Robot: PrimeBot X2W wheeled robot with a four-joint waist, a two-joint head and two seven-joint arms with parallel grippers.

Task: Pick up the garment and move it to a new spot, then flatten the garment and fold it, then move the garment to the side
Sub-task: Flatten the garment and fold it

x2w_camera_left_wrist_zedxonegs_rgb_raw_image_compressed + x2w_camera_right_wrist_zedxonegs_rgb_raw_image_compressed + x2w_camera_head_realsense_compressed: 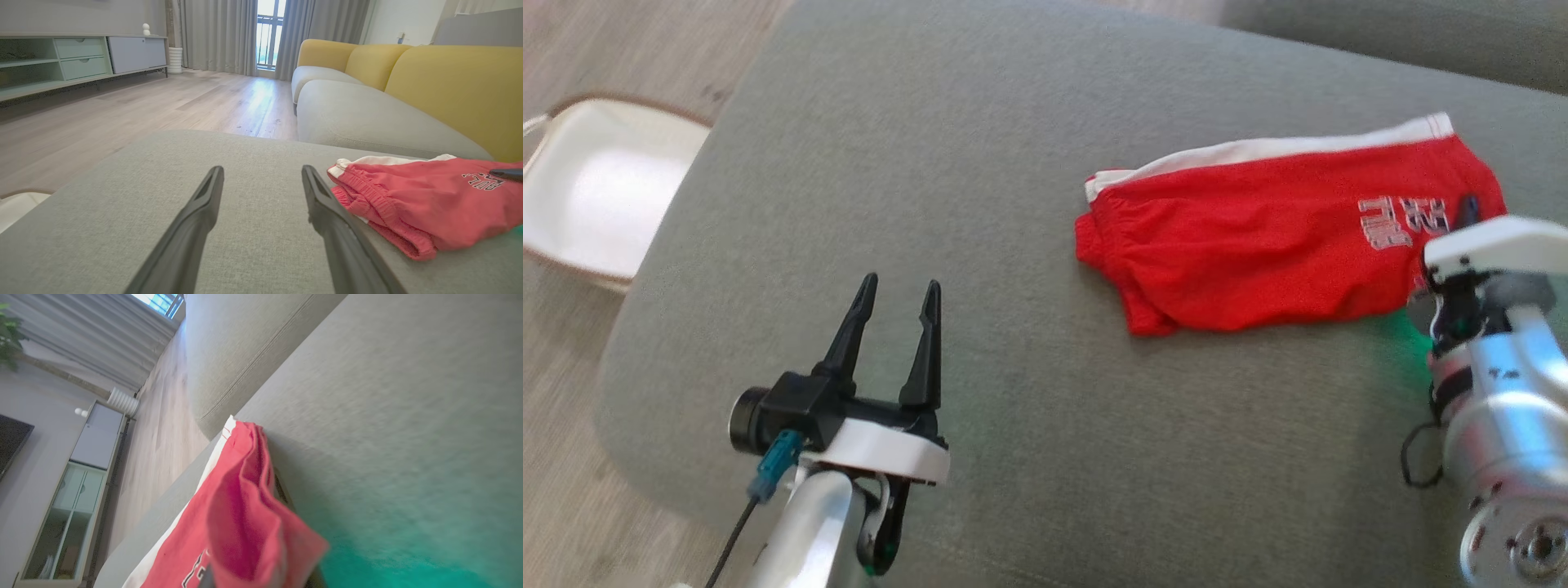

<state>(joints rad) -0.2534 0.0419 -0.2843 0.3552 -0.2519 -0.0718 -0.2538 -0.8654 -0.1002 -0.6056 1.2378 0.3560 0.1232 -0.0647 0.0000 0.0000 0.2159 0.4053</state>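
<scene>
Head view, red shorts [1258, 245] pinched in right jaws

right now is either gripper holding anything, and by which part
The right gripper is shut on the red shorts at the edge by the printed lettering; the left gripper is open, empty.

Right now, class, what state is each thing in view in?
Shorts: folded, lying on the cushion, one end pinched.
Right gripper: shut on the shorts.
Left gripper: open, empty, over the cushion.
Basket: on the floor, nothing showing inside.
Curtains: parted.
</scene>
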